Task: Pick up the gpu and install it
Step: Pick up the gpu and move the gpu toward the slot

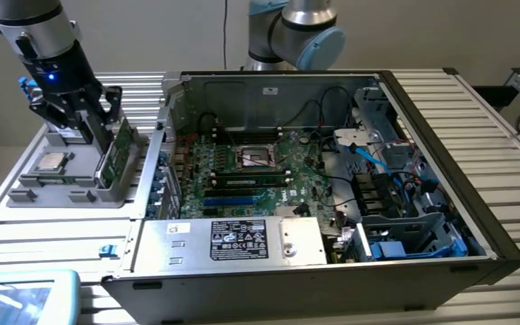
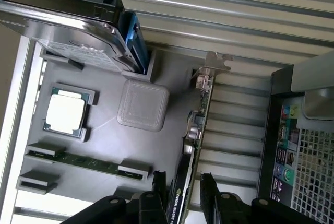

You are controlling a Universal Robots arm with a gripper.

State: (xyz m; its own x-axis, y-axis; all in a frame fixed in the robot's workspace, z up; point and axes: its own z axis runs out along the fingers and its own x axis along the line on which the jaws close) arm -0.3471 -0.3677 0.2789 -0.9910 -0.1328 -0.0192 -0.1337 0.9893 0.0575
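Observation:
The gpu [image 1: 116, 154] stands on edge in a slot of the grey parts tray [image 1: 61, 189] at the exterior view's left, beside the open computer case [image 1: 332, 203]. My gripper [image 1: 97, 132] hangs right over it. In the wrist view the gpu [image 2: 195, 125] runs edge-on, green board and black cooler, with its silver bracket [image 2: 216, 62] at the far end. My gripper [image 2: 182, 179] is open. Its black fingers [image 2: 159, 187] stand on either side of the card's near end, with slim gaps showing.
The tray [image 2: 104, 140] also holds a processor [image 2: 65, 113], a thin green memory stick [image 2: 78, 160] and a silver drive with blue clips [image 2: 73, 31]. The case's motherboard [image 1: 251, 169] lies exposed, with cables and drive cages toward the exterior view's right. The tray and case rest on a slatted metal table [image 1: 61, 237].

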